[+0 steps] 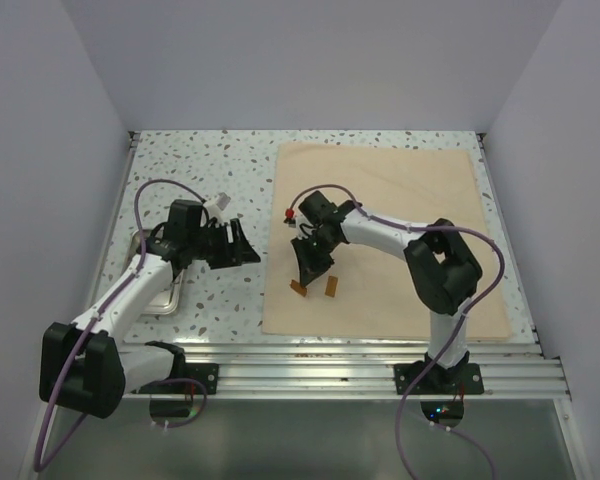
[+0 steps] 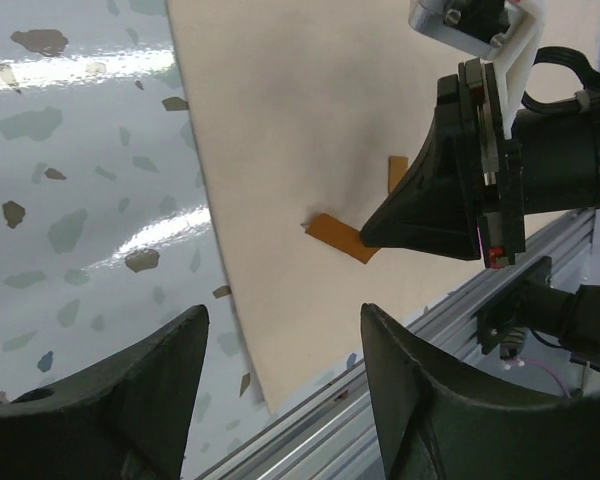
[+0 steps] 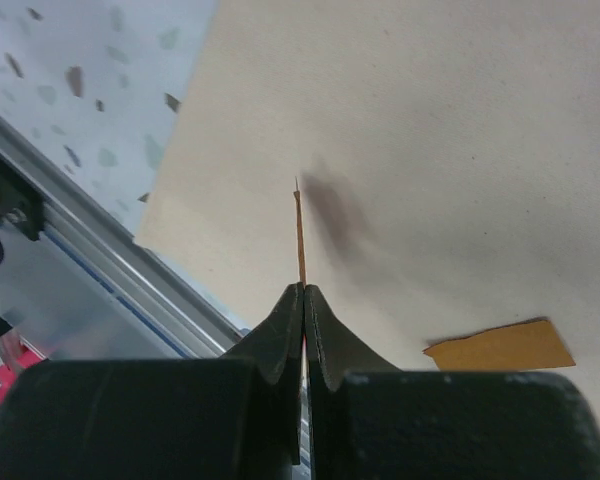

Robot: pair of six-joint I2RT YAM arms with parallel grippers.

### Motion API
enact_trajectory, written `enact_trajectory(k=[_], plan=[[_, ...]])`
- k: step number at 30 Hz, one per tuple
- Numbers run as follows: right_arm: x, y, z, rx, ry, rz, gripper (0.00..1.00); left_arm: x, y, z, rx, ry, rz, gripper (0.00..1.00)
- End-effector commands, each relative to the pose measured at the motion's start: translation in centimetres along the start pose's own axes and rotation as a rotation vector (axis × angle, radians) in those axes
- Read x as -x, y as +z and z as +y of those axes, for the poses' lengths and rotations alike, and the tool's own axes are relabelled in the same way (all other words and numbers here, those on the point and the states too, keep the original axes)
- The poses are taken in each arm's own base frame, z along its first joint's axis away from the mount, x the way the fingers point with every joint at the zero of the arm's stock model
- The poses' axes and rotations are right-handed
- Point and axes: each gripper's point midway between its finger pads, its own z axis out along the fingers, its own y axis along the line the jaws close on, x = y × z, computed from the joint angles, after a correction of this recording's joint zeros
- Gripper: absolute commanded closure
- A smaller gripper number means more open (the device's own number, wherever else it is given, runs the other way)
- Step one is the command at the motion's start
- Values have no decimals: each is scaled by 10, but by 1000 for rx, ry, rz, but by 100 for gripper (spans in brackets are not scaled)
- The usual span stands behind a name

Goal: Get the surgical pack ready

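Observation:
The tan cloth lies flat on the right half of the table. My right gripper is shut on a brown strip near the cloth's front left corner. The strip shows edge-on in the right wrist view, sticking out past the gripper. The second brown strip lies flat on the cloth just to the right, also in the right wrist view. My left gripper is open and empty over the bare table left of the cloth. The steel tray is mostly hidden under the left arm. Instruments and gauze are out of view.
The left wrist view shows the cloth's left edge, the right gripper with the held strip, and the aluminium rail at the table's front. White walls enclose the speckled table on three sides.

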Motion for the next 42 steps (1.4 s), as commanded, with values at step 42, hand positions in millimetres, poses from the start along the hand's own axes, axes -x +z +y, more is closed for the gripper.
enact_trajectory(k=[42], plan=[[100, -157, 109, 606, -10, -358, 100, 52, -10, -83, -357, 0, -67, 34]])
